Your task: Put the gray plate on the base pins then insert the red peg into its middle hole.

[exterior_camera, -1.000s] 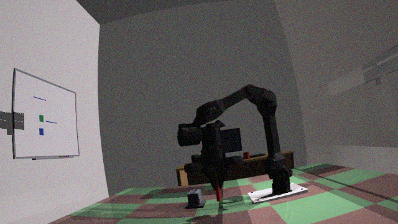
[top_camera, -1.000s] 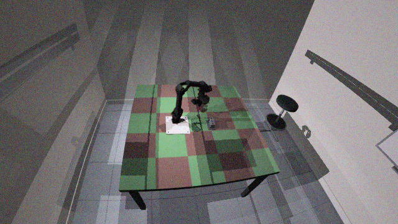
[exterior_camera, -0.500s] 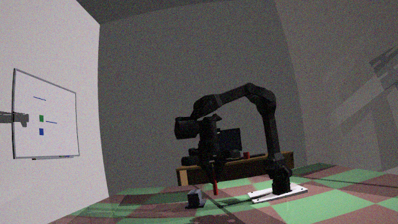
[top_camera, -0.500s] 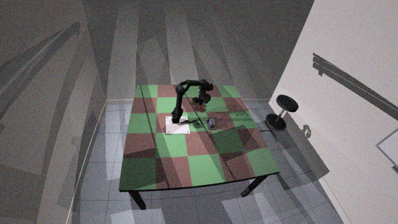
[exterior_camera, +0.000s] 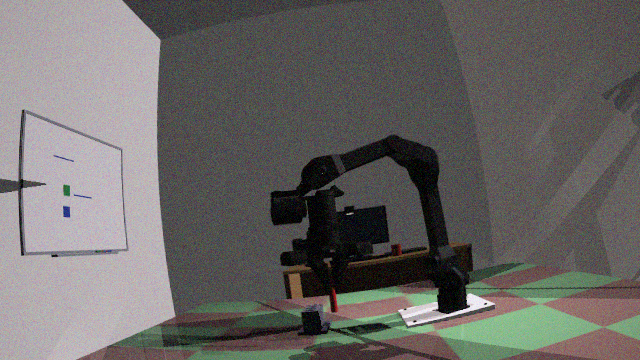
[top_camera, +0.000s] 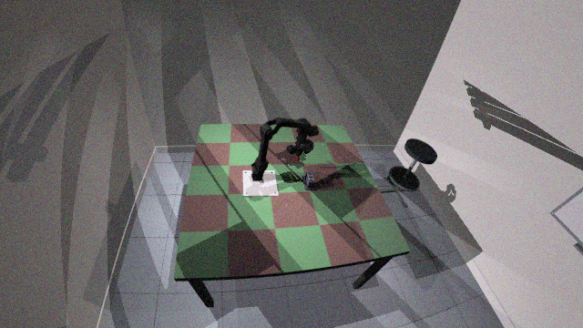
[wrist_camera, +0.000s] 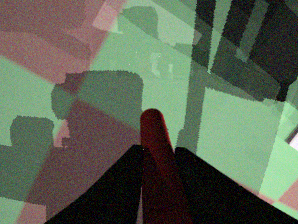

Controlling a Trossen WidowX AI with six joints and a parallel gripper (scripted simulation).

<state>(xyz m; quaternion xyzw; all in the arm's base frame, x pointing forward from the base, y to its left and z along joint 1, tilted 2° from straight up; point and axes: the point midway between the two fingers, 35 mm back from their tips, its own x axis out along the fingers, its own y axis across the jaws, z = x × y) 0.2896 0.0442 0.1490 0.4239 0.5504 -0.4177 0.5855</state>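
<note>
My gripper (exterior_camera: 333, 285) (wrist_camera: 157, 155) is shut on the red peg (top_camera: 298, 158) (exterior_camera: 334, 301) (wrist_camera: 154, 129). The peg hangs below the fingertips, close to upright, with its lower end above the table. The small gray block of base and plate (top_camera: 310, 181) (exterior_camera: 313, 320) stands on the table, just left of the peg in the exterior view. It is too small and dark to tell the plate from the base, or to see the pins and holes. The block is not seen in the wrist view.
The arm stands on a white mounting plate (top_camera: 272, 190) (exterior_camera: 420, 318) on the red and green checkered table (top_camera: 296, 210) (exterior_camera: 545, 322). Dark shadows cross the table around the gray block. A black stool (top_camera: 421, 151) stands on the floor beyond the table's edge.
</note>
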